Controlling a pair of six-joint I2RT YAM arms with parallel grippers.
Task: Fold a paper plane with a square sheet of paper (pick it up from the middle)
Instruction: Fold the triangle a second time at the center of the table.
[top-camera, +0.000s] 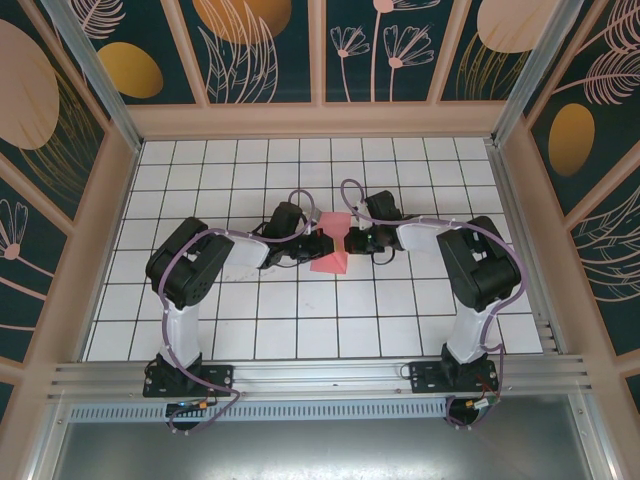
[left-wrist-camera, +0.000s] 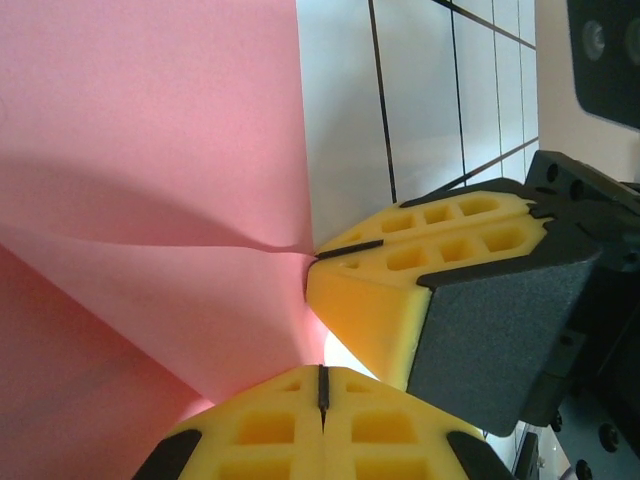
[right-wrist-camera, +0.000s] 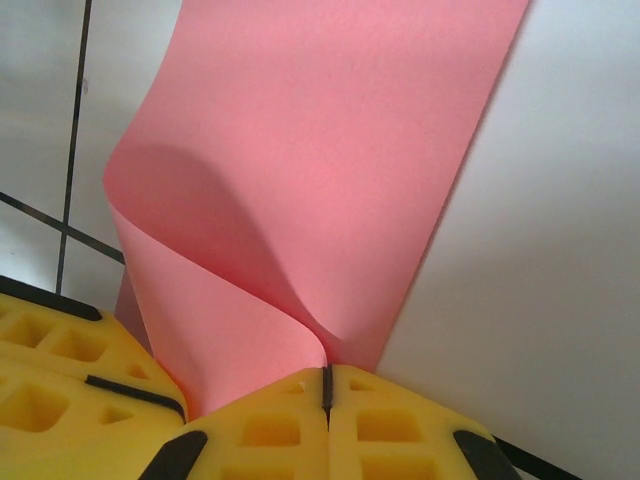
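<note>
The square sheet of paper is salmon pink and bunched at its waist in the middle of the tiled table, flaring out above and below. My left gripper meets it from the left and my right gripper from the right, tips almost touching. In the left wrist view the paper creases toward the left gripper, whose yellow pads are closed together at the sheet's edge. The right gripper's fingers pinch the crease beside it. In the right wrist view the paper curls into the closed right gripper.
The white tiled table is ringed by a beige frame and patterned walls. An aluminium rail carries both arm bases at the near edge. The left gripper's yellow fingers crowd the lower left of the right wrist view.
</note>
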